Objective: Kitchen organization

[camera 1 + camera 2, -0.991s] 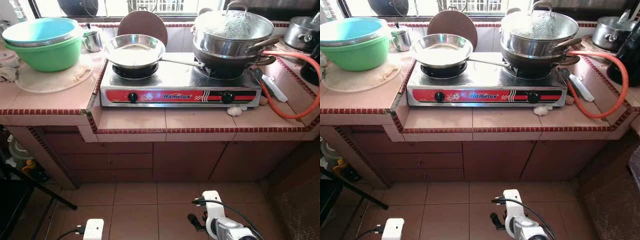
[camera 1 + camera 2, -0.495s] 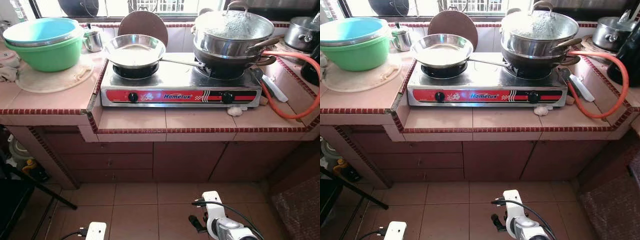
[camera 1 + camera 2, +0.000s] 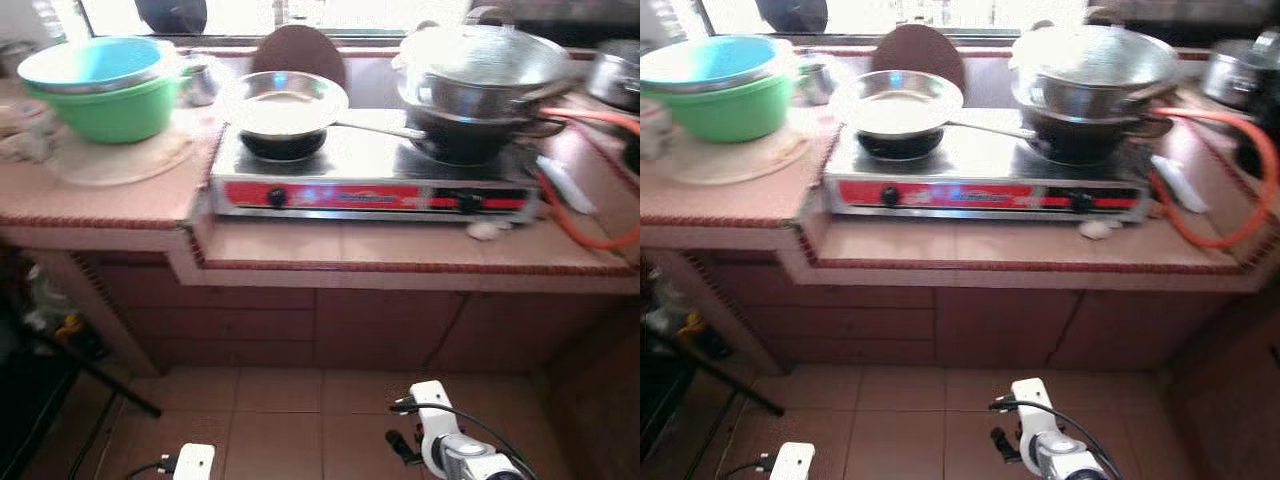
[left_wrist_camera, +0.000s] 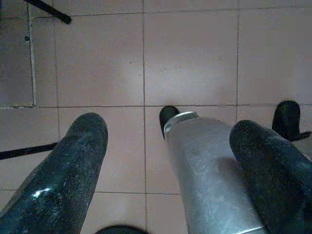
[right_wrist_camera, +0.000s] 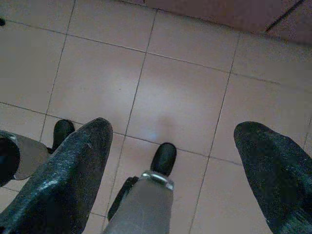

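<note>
- My left gripper (image 4: pixel 170 161) hangs with its black fingers (image 4: pixel 73 161) apart, dull and scuffed; below them I see smooth matt floor tiles (image 4: pixel 195 53).
- My right gripper (image 5: pixel 178 165) shows the same worn black finish, spread wide.
- Up ahead of both, the stove (image 3: pixel 375 175) looks like polished metal with a glossy red front.
- The pan (image 3: pixel 283 100) and lidded pot (image 3: pixel 485 65) are shiny steel.
- The green bowl (image 3: pixel 110 105) looks like smooth plastic.

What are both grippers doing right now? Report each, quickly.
Left gripper: open, holding nothing, hanging over the floor tiles.
Right gripper: open, holding nothing, also over the floor.
</note>
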